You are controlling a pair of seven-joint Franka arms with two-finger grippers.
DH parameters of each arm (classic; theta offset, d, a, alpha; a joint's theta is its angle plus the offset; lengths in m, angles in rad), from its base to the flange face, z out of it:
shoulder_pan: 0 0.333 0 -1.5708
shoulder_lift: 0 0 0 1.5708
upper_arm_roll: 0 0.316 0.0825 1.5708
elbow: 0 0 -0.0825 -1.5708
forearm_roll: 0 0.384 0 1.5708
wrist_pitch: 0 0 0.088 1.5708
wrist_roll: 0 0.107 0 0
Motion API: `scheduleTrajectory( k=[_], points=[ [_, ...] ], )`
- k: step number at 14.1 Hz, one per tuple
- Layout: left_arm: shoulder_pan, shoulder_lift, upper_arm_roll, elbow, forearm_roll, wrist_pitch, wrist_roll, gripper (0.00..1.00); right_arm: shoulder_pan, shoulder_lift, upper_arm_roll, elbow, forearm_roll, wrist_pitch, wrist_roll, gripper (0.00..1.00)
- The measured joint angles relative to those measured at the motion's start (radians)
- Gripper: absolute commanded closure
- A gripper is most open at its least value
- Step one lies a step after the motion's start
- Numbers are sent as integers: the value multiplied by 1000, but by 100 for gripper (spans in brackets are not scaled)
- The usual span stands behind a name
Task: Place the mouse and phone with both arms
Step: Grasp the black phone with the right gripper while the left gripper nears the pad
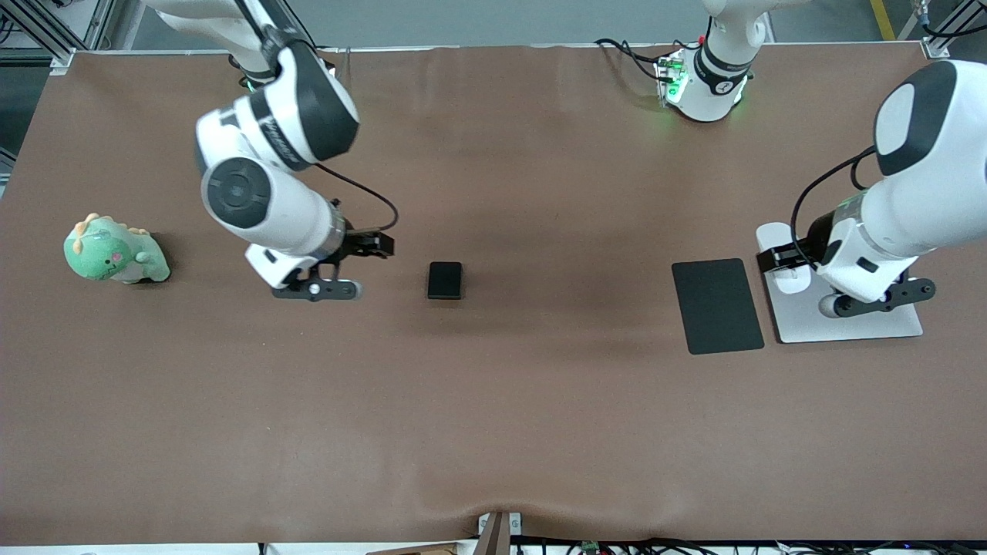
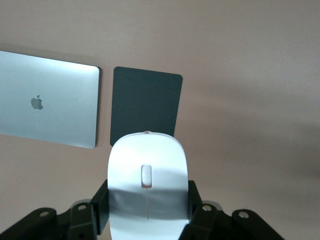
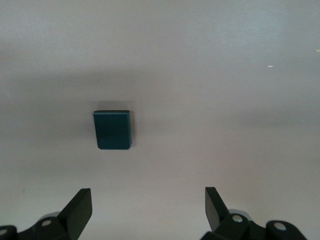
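The white mouse (image 2: pixel 147 170) is clamped between my left gripper's (image 2: pixel 148 207) fingers; in the front view the mouse (image 1: pixel 792 279) and left gripper (image 1: pixel 780 258) are up over the edge of the silver laptop beside the black mouse pad. The black phone (image 1: pixel 445 280) lies flat on the brown table near its middle. My right gripper (image 1: pixel 375 245) is open and empty, over the table beside the phone toward the right arm's end. In the right wrist view the phone (image 3: pixel 113 130) lies ahead of the open right gripper (image 3: pixel 148 205), apart from it.
A closed silver laptop (image 1: pixel 856 322) lies at the left arm's end, with the black mouse pad (image 1: pixel 717 305) beside it; both show in the left wrist view, laptop (image 2: pixel 47 105) and pad (image 2: pixel 145 107). A green dinosaur plush (image 1: pixel 112 253) sits at the right arm's end.
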Motion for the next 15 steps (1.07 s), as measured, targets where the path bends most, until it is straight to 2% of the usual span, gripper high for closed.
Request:
scheduleTrajectory(
  k=[3,4,7,9,12,15],
  points=[
    [-6,-1,30,-4,0,0,46,72,40,65,0,-1,0,78,31,0],
    [-22,-4,74,-4,-3,0,82,72,46,79,0,-1,0,93,32,0],
    [-111,-26,272,-5,-50,-6,209,72,53,111,0,-5,0,144,33,0],
    [-149,-35,352,-14,-59,-11,268,72,62,136,0,-28,0,216,33,0],
    [-179,-35,391,-80,-69,18,281,72,86,181,0,-60,0,304,52,0],
    [-190,-34,388,-196,-91,151,270,72,104,229,0,-64,0,357,61,0]
  ],
)
